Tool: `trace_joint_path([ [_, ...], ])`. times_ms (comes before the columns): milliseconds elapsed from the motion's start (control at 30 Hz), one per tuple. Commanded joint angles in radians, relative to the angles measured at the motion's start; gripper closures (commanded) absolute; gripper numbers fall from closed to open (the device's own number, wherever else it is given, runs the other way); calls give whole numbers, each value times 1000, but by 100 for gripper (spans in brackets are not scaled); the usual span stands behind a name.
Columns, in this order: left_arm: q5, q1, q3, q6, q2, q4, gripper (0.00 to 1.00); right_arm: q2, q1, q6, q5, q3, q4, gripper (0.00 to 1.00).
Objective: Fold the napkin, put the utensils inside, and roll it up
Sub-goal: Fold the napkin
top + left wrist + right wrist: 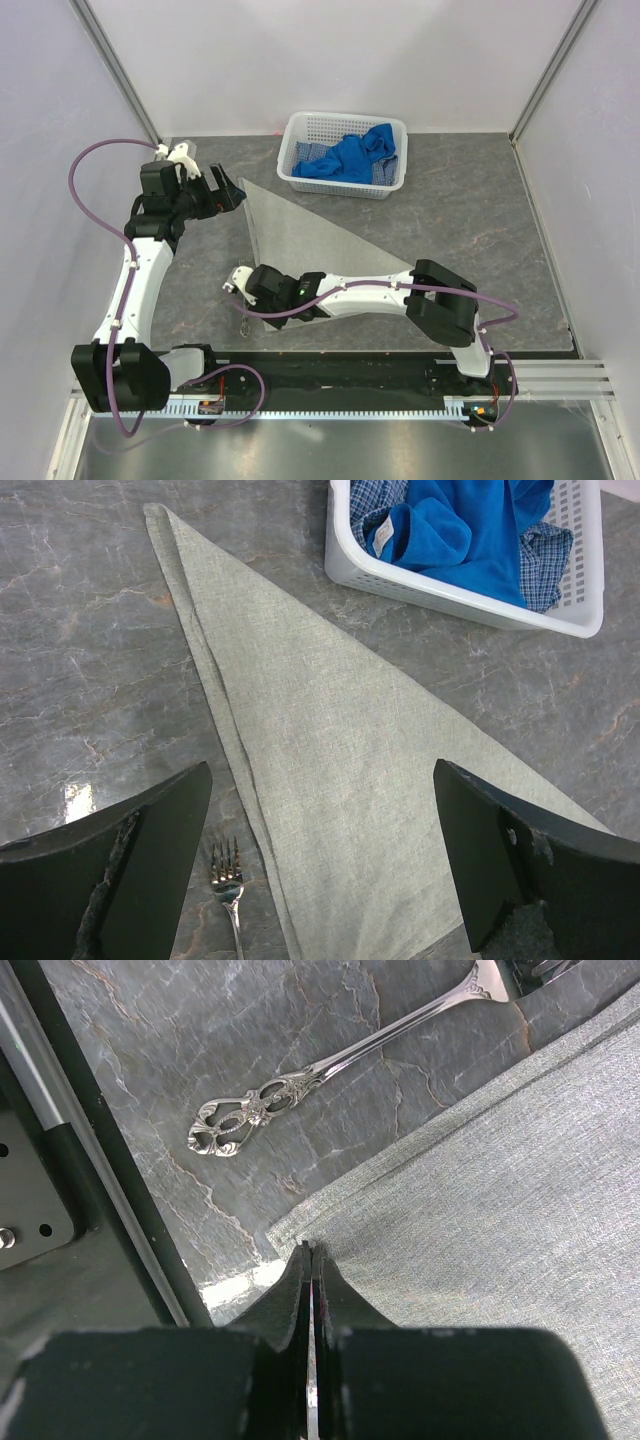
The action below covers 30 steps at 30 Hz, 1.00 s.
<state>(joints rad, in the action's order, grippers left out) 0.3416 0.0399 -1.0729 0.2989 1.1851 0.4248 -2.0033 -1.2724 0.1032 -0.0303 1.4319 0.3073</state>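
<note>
Right gripper [311, 1252] pinches the near corner of the napkin [500, 1180], folded into a triangle on the table [150, 1060]; the fork [330, 1060] lies just beside it. Left gripper [322, 770] hovers, jaws spread wide.

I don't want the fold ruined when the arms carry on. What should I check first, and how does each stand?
1. The napkin lies flat in a triangle: ok.
2. The fork on the bare table beside it: ok.
3. The left gripper open above the napkin: ok.
4. The right gripper shut at the near corner: ok.
5. Napkin really pinched in it: cannot tell.
</note>
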Motion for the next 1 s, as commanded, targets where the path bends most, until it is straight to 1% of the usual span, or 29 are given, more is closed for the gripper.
trace_joint_path([
  [0, 11, 6, -1, -14, 5, -15, 0, 35, -5, 21, 21, 15, -14, 100],
  [767, 11, 6, -2, -12, 8, -14, 0, -2, -16, 52, 27, 28, -13, 100],
  [833, 11, 6, -1, -12, 7, -15, 0, 0, -21, 53, 53, 28, -13, 100],
  [967, 11, 8, -1, -12, 8, -15, 0, 3, -25, 55, 53, 24, -11, 100],
])
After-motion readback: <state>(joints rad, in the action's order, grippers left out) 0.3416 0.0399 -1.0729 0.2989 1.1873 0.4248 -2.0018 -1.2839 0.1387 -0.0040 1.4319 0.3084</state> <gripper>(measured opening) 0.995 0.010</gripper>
